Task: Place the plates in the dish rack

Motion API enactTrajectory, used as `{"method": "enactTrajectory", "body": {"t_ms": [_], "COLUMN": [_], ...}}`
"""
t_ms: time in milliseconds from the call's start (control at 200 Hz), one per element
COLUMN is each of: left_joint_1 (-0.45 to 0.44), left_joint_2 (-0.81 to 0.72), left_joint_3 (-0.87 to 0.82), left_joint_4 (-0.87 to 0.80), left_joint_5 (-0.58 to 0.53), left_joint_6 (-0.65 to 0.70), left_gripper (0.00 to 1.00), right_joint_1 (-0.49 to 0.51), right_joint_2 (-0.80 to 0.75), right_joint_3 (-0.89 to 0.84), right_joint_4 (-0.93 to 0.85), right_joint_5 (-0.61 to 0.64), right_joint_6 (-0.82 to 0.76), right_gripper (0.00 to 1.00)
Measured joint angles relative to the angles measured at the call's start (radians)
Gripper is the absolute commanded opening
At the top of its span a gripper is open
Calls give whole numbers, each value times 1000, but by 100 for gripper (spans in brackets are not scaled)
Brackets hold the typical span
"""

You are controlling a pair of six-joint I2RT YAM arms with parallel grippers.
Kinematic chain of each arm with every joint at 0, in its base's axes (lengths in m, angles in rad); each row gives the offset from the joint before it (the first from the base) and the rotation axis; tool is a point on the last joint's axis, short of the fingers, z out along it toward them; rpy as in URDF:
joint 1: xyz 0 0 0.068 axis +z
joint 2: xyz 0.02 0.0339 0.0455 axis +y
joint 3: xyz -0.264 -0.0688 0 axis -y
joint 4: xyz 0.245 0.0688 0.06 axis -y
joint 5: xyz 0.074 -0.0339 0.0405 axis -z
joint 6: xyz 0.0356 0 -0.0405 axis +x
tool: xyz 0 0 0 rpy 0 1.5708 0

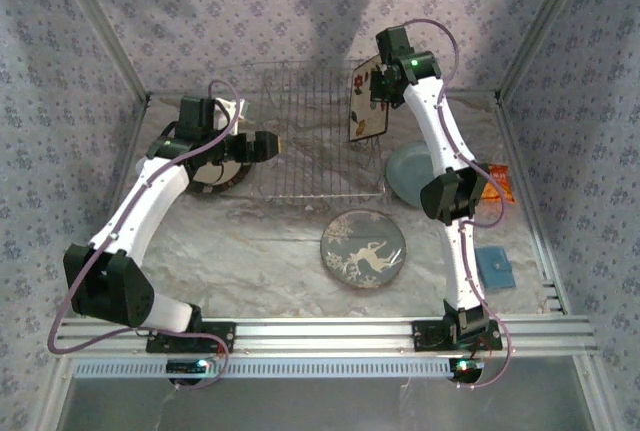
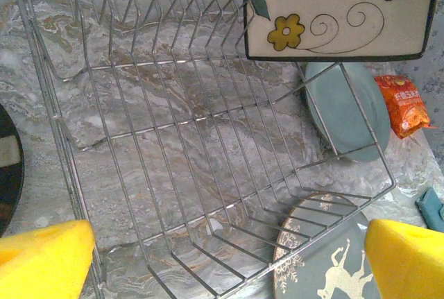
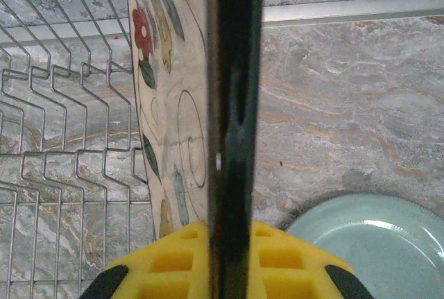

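Silver wire makes up the rectangular dish rack (image 1: 315, 131), whose rows of thin upright tines stand at the far middle of the marble-patterned desk (image 1: 270, 261). At its right end, the right claw (image 1: 380, 84) is clenched on the top edge of the square cream plate (image 1: 367, 109) with painted leaves and flowers, holding it upright. In the right wrist view the yellow pads (image 3: 173, 271) pinch the plate's dark rim, and its lower edge is out of sight, so I cannot tell whether it sits in a slot. The step in hand looks like seating this first plate. The next move calls for lowering it straight down so the rim passes between two tines, keeping it vertical, and letting go only once the wire carries it. The left claw (image 2: 225, 264) hangs released and empty over the rack's near-left part, jaws wide. Three plates lie flat on the desk. The round greyish plate with a white deer design (image 1: 363, 248) is in front of the rack, and the plain round pale grey-blue plate (image 1: 410, 173) is just beside its right side. The round dark-brown-rimmed plate (image 1: 215, 179) is at its left, partly under the left arm. An orange snack packet (image 2: 402, 105) carries print too blurred to read, and no other label can be made out
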Motion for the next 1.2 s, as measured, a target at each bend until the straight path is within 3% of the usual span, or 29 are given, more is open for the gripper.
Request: {"method": "enactTrajectory", "body": {"t_ms": [1204], "left_joint_1": [2], "left_joint_2": [30], "left_joint_3": [-4], "left_joint_4": [30], "left_joint_5": [48], "left_joint_6": [-27], "left_gripper": [99], "right_joint_1": [61], "right_joint_2": [46], "right_joint_3": [21], "right_joint_4": [12], "right_joint_5": [71], "right_joint_6": [-43], "right_gripper": [0]}}
